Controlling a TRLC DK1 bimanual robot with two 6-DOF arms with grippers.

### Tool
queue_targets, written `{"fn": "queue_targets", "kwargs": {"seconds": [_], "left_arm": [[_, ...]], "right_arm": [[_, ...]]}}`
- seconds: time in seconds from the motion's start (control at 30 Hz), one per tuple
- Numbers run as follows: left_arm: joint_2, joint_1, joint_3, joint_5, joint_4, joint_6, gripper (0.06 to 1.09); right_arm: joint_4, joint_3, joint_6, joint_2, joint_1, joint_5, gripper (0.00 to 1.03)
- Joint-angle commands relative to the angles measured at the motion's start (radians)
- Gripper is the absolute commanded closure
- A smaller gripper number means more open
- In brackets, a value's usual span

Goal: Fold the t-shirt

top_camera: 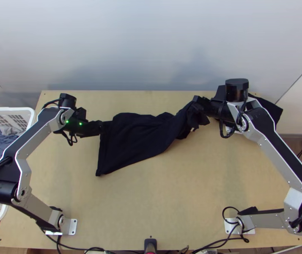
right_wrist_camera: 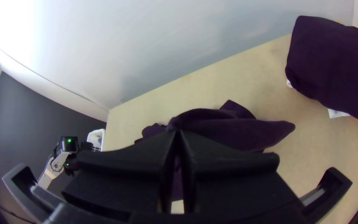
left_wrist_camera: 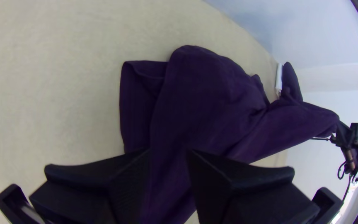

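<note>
I get soft, fairly even light across the table point(top_camera: 151, 203) from the top view, with faint shadows on it and broader, diffuse ones on the pale wall point(top_camera: 130, 34) beyond its far edge. I can't pin down the source. Both wrist views give me washed-out glare well beyond the table, and their fisheye lenses bend its straight edges for me and leave dark corners around it.

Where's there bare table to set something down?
The widest bare patch of table lies between the t-shirt and the near edge. Another lies between the left arm and the shirt's left end. It is crowded far right, where the right gripper holds the shirt beside more dark cloth.
</note>
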Motion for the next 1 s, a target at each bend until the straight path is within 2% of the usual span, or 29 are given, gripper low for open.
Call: {"fn": "queue_targets", "kwargs": {"seconds": [0.0,0.17,0.2,0.27,0.3,0.37,0.47,0.6,0.67,0.97], "left_arm": [[0.053,0.019,0.017,-0.02,0.014,0.026,0.58],[0.053,0.009,-0.002,-0.033,0.011,0.04,0.58],[0.053,0.006,-0.008,-0.031,0.011,0.04,0.61],[0.051,-0.007,-0.029,-0.031,0.021,0.046,0.86],[0.056,-0.014,-0.034,-0.031,0.026,0.046,0.91],[0.069,-0.026,-0.035,-0.034,0.028,0.043,0.9],[0.082,-0.041,-0.037,-0.057,0.028,0.042,0.71],[0.085,-0.05,-0.037,-0.076,0.032,0.046,0.69],[0.086,-0.052,-0.037,-0.079,0.032,0.054,0.61],[0.085,-0.053,-0.034,-0.082,0.047,0.057,0.61]], "right_arm": [[0.018,-0.019,0.006,-0.002,0.005,0.0,1.0],[0.032,-0.024,0.006,-0.002,0.008,0.0,1.0],[0.035,-0.024,0.006,-0.002,0.011,0.0,1.0],[0.047,-0.028,0.008,-0.003,0.012,0.0,1.0],[0.049,-0.028,0.008,-0.003,0.014,0.0,1.0],[0.05,-0.028,0.009,-0.003,0.014,0.0,1.0],[0.052,-0.027,0.011,-0.003,0.014,0.0,1.0],[0.052,-0.027,0.009,-0.008,0.009,0.0,1.0],[0.052,-0.027,0.009,-0.009,0.008,0.0,1.0],[0.082,-0.054,0.011,-0.026,0.014,0.0,1.0]]}}
